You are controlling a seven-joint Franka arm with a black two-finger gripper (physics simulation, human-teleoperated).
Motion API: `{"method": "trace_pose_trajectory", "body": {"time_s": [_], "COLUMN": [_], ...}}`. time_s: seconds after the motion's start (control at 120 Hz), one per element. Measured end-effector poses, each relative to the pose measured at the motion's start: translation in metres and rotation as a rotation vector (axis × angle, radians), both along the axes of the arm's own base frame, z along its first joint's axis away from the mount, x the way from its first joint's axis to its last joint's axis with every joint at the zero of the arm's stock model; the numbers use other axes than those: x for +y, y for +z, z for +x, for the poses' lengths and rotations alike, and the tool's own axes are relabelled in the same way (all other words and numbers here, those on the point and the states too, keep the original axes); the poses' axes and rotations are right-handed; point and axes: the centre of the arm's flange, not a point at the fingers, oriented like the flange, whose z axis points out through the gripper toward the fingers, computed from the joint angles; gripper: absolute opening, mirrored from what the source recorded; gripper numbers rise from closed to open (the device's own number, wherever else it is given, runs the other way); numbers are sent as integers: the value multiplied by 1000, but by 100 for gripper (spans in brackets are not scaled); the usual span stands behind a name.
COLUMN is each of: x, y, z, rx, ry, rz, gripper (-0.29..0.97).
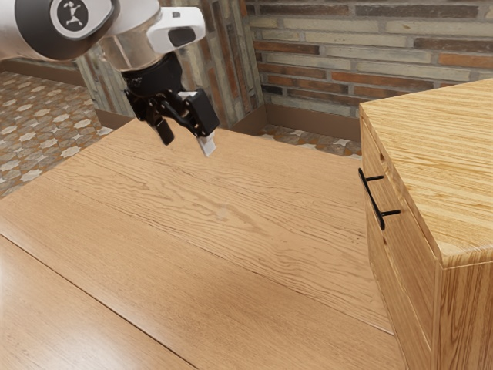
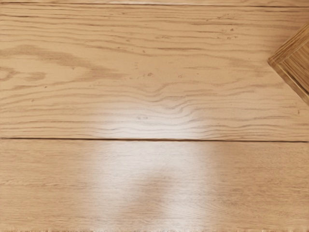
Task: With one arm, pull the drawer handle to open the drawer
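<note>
A wooden drawer cabinet (image 1: 439, 193) stands at the exterior view's right, its front facing left. A thin black bar handle (image 1: 374, 199) sticks out from the top drawer front, and the drawer sits flush with the cabinet. My black gripper (image 1: 187, 141) hangs above the table at the upper left, far from the handle, open with nothing between its fingers. In the wrist view a corner of the cabinet (image 2: 294, 60) shows beyond the bare tabletop under my hand.
The wooden table (image 1: 216, 231) stretches wide between my gripper and the cabinet. A brick wall (image 1: 370, 46) and patterned tiled floor (image 1: 38, 123) lie behind the table.
</note>
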Motion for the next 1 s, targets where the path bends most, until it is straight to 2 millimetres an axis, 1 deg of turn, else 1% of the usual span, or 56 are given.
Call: {"method": "trace_pose_trajectory", "body": {"time_s": [0.208,0.225,0.242,0.275,0.292,0.325,0.35,0.383,0.45,0.508,0.575,0.708,0.758,0.808,0.892,0.933,1.0], "x": [20,22,24,27,29,34,38,41,38,27,11,-30,-46,-63,-93,-112,-146], "y": [-1,5,14,45,56,70,75,77,69,67,65,60,56,42,0,-9,-15], "z": [-3,-5,-9,-24,-30,-38,-41,-42,-35,-32,-30,-28,-24,-21,-18,-20,-26], "rx": [17,7,-12,-70,-93,-119,-127,-127,-108,-98,-89,-71,-63,-40,-18,-33,-63], "ry": [39,41,44,47,52,70,92,129,206,263,314,379,393,405,421,417,397], "rz": [-10,-14,-17,-20,-23,-28,-30,-34,-47,-63,-80,-111,-123,-133,-167,-188,-223], "gripper": [66,66,66,66,66,66,66,66,66,66,66,66,66,66,66,66,66]}}
